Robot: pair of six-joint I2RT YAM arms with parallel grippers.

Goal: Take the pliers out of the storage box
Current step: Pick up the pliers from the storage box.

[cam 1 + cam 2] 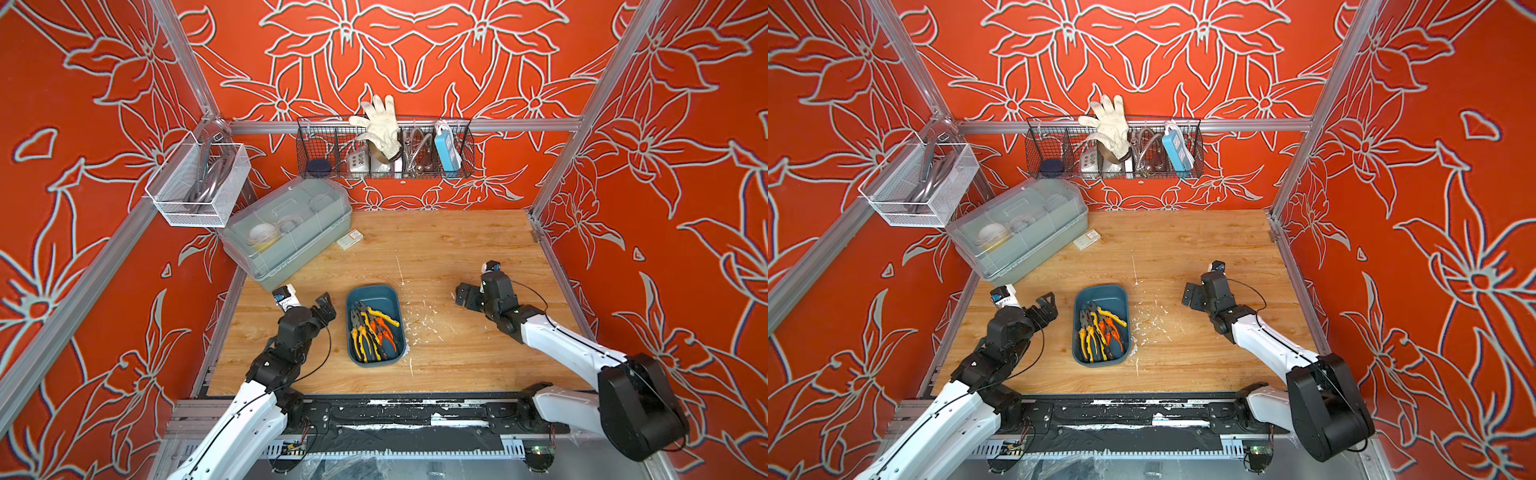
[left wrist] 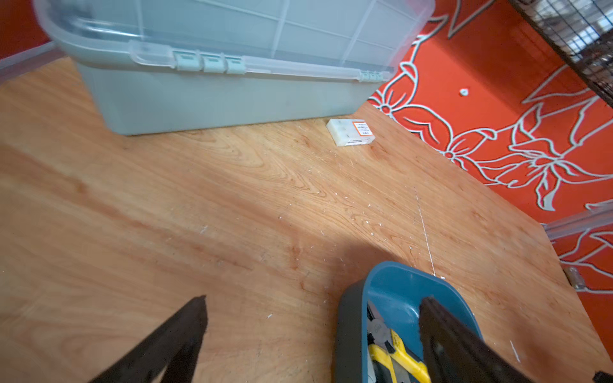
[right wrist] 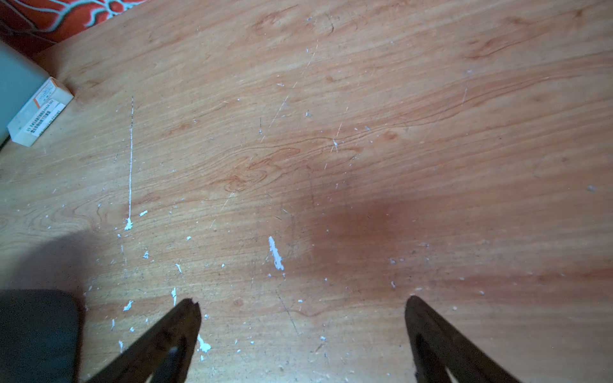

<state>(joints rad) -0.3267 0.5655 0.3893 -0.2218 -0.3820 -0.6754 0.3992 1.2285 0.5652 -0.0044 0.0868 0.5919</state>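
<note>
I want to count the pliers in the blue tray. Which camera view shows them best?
The top views. In both top views the whole pile of pliers shows from above inside the storage box. The left wrist view shows only part of a yellow-handled pair at the frame edge. The right wrist view shows no pliers.

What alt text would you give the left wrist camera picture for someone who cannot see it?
The left gripper, jaws wide open and empty, hangs over a wooden table, one finger showing in front of a shallow teal-blue plastic tray holding yellow-handled pliers. Beyond stand a translucent grey-green lidded bin and a small white box with an orange label.
</note>
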